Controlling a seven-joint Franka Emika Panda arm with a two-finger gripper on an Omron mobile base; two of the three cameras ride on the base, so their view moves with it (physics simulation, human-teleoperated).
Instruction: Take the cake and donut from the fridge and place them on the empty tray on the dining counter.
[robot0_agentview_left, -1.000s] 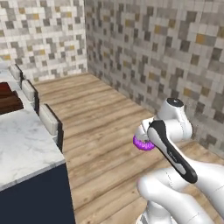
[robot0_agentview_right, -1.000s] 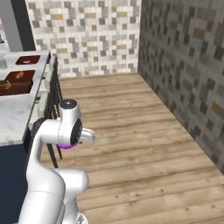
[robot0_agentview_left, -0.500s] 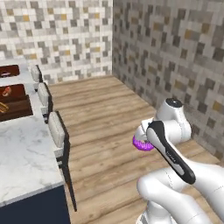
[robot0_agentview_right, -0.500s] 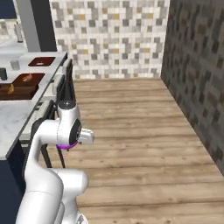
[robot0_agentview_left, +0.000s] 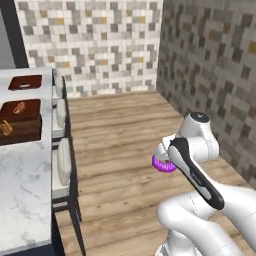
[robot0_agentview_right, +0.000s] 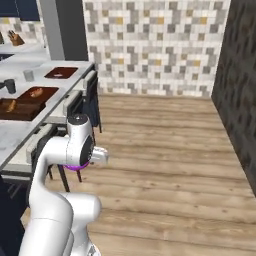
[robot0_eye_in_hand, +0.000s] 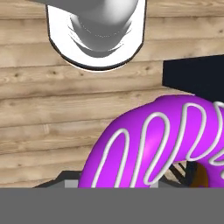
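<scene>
The donut (robot0_agentview_left: 163, 164), with purple-magenta icing and white squiggles, hangs over the wooden floor, and my gripper (robot0_agentview_left: 165, 161) is shut on it; the arm hides most of the hand. It also peeks out under the wrist (robot0_agentview_right: 76, 167) and looms large in the hand view (robot0_eye_in_hand: 157, 140). The dining counter (robot0_agentview_left: 22, 190) runs along the left. At its far end lies the dark reddish tray (robot0_agentview_left: 25, 82) (robot0_agentview_right: 60, 73), holding a small dark piece with a pinkish streak that looks like the cake, too small to be sure. The fridge is out of view.
A matching tray with orange food (robot0_agentview_left: 19, 108) (robot0_agentview_right: 38, 93) and a darker brown tray or block (robot0_agentview_left: 20, 129) sit nearer on the counter. Stools (robot0_agentview_left: 63, 162) (robot0_agentview_right: 75, 102) line its edge. A cup (robot0_agentview_right: 29, 75) stands further in. Mosaic walls close off the far end and the right side.
The whole picture has shifted as the base moves: the counter and its trays have come further into view. The arm holds the same pose with the donut in its grip.
</scene>
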